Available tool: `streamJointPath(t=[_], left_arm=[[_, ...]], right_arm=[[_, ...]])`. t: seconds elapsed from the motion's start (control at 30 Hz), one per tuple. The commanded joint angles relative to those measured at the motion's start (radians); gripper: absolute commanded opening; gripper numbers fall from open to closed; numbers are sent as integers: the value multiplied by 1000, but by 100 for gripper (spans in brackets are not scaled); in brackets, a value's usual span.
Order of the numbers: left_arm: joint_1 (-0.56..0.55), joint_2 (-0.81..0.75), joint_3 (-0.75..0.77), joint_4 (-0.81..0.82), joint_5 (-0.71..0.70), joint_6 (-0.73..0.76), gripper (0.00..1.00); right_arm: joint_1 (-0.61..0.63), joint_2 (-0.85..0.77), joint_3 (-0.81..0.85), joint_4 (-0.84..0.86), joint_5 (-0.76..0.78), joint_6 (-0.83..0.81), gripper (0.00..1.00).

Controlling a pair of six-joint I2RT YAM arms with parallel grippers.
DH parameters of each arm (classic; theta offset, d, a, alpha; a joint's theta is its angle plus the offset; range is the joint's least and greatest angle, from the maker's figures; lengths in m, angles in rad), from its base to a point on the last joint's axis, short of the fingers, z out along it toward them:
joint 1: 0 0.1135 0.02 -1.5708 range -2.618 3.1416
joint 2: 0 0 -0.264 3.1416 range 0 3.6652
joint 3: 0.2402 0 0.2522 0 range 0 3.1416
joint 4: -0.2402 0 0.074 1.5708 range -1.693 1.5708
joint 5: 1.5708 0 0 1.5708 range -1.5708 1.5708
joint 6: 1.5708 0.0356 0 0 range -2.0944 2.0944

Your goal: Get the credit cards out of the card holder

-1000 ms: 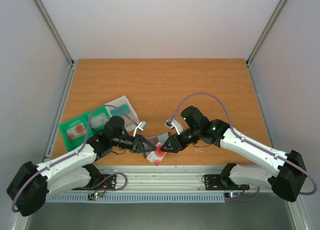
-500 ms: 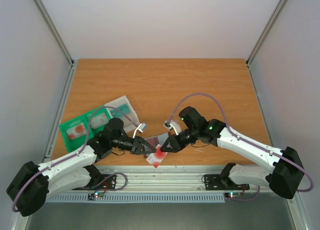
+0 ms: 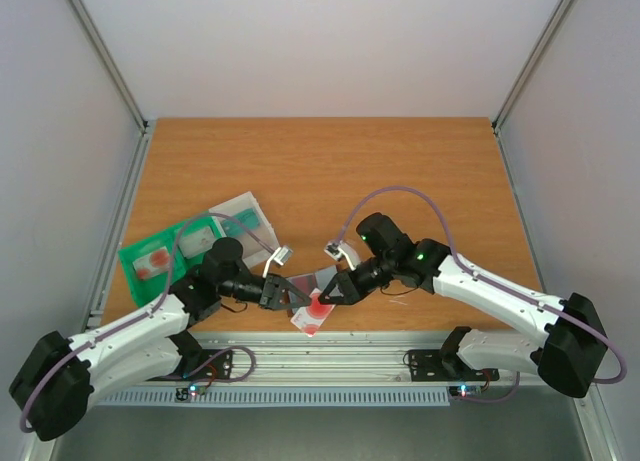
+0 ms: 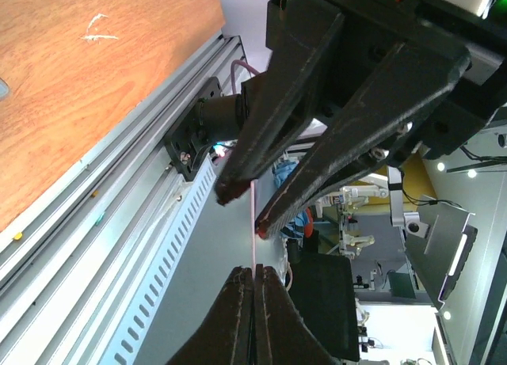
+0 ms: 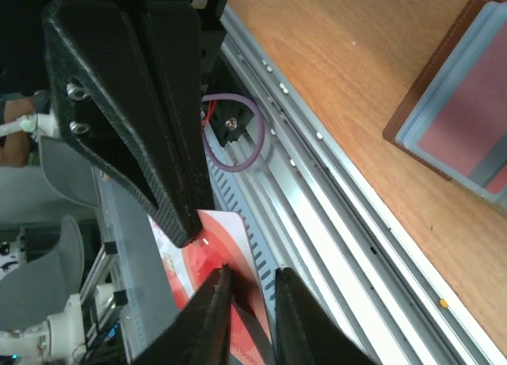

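Red-blotched plastic, one credit card [image 5: 226, 234], is clamped edge-on by the closed left pincer [image 4: 253, 274], its free end straddled by the parted right pincer [image 5: 249, 274]. The card holder [image 5: 444, 96] is seen flat beyond the right pincer. Released too early, the card could be dropped.

Matt wood-grain table [image 3: 400, 181], ribbed bare-metal rail [image 3: 340, 353], glossy plastic credit card [image 5: 230, 245], stitched leathery card holder [image 5: 432, 76]

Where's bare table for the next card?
Free: far half of the table, back edge to the arms; right of the right arm. Crowded: near centre, where left hand and right hand meet at the red-blotched card by the card holder; green tray and grey box at left.
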Motion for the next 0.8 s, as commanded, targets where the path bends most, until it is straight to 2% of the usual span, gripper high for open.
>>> streamJointPath(t=[0.0,0.1,0.2,0.27,0.3,0.37,0.43,0.57,0.77], left_arm=[[-2,-28,1,26,17,29,0],[-1,-32,22,-27,5,50,2],[-2,-55,53,-97,-27,89,6],[-1,-92,73,-150,-84,98,22],[-2,-118,89,-210,-143,110,29],[-2,-177,132,-350,-303,132,51],[-2,-222,161,-393,-408,140,64],[-2,-303,205,-421,-515,101,78],[-1,-433,195,-457,-670,9,87]], right_arm=[[1,-19,-3,49,-61,35,12],[1,-35,-6,82,-97,49,2],[2,-62,8,93,-95,101,1],[1,-79,19,91,-75,109,1],[1,-85,23,91,-64,115,1],[1,-97,26,94,-43,131,1],[-1,-100,32,98,-19,153,1],[-20,-107,58,130,19,236,1],[-36,-133,47,329,85,436,1]])
